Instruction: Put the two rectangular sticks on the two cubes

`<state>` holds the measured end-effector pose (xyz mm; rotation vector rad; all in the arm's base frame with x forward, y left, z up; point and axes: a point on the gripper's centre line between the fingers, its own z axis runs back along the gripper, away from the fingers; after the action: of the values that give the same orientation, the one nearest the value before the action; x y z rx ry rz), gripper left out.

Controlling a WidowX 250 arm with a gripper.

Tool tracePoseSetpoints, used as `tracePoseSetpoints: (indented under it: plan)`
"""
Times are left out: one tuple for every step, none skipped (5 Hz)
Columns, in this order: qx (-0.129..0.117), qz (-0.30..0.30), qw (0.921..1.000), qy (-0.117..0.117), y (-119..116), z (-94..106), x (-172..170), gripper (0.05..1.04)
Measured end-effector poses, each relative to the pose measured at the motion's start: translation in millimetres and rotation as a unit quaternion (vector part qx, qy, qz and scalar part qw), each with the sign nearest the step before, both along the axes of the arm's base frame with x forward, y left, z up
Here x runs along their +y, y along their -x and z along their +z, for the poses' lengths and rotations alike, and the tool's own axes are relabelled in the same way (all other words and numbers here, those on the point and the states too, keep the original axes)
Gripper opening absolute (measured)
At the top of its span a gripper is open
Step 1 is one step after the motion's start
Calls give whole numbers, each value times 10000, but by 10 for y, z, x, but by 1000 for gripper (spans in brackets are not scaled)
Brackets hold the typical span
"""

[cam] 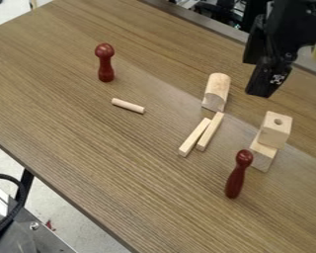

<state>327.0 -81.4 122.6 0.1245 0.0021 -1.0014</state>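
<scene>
The black gripper hangs at the upper right, above and behind the blocks and apart from them. Two thin rectangular sticks, the left one and the right one, lie side by side at a slant near the middle of the table. To their right is a pale wooden cube with a round hole in its top. It appears to rest on a second pale block, covering part of it.
Behind the sticks lies a half-round wooden block. One dark red peg stands in front of the cubes, another at the upper left. A small round dowel lies left of the sticks on the brown table.
</scene>
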Motion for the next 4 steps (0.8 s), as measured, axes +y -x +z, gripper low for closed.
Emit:
tracePoseSetpoints:
  plan:
    - [173, -3, 9998, -38, 25, -109, -3, 999]
    - [119, 398, 9991, 117, -44, -135, 134, 999]
    - [-80, 1042, 9943, 227, -147, -135, 391, 999]
    - [-106, 1483, 9875, 529, -179, -153, 524, 999]
